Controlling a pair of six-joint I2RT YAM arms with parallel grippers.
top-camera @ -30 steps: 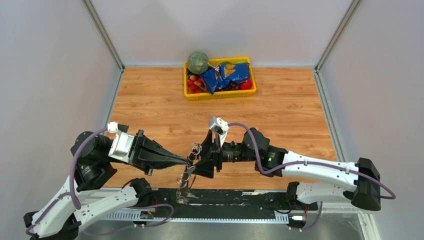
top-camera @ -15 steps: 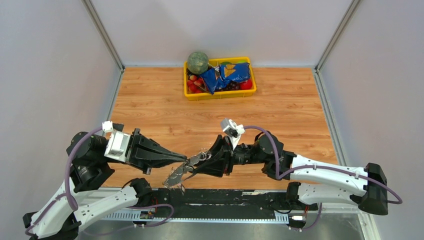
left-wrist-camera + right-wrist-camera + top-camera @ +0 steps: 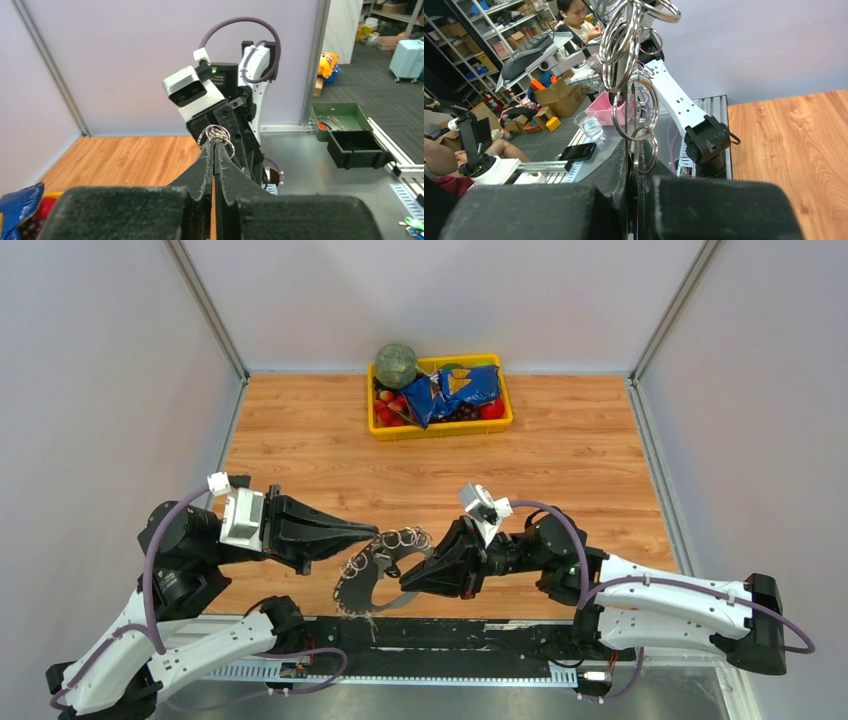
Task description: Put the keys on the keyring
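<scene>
The keyring (image 3: pixel 341 590), a broad dark grey loop fringed with small rings (image 3: pixel 401 537), hangs above the table's near edge between both grippers. My left gripper (image 3: pixel 374 536) is shut on the small rings at the loop's far left; in the left wrist view the rings (image 3: pixel 216 133) sit pinched at the tip of that gripper (image 3: pixel 215 145). My right gripper (image 3: pixel 408 582) is shut on the loop's right side. In the right wrist view the flat loop, seen edge-on, runs between the closed fingers of the right gripper (image 3: pixel 633 147), with the keyring's stacked rings (image 3: pixel 624 60) above. I cannot make out the keys.
A yellow tray (image 3: pixel 440 428) at the far middle of the wooden table holds a green melon (image 3: pixel 396 364), a blue bag (image 3: pixel 450 392) and red fruit. A black rail (image 3: pixel 480 635) runs along the near edge. Grey walls close in both sides.
The right gripper has closed onto the keyring and drawn back to the right. The keyring, dangling before, is now spread out between both grippers. The left gripper shifted slightly farther away.
</scene>
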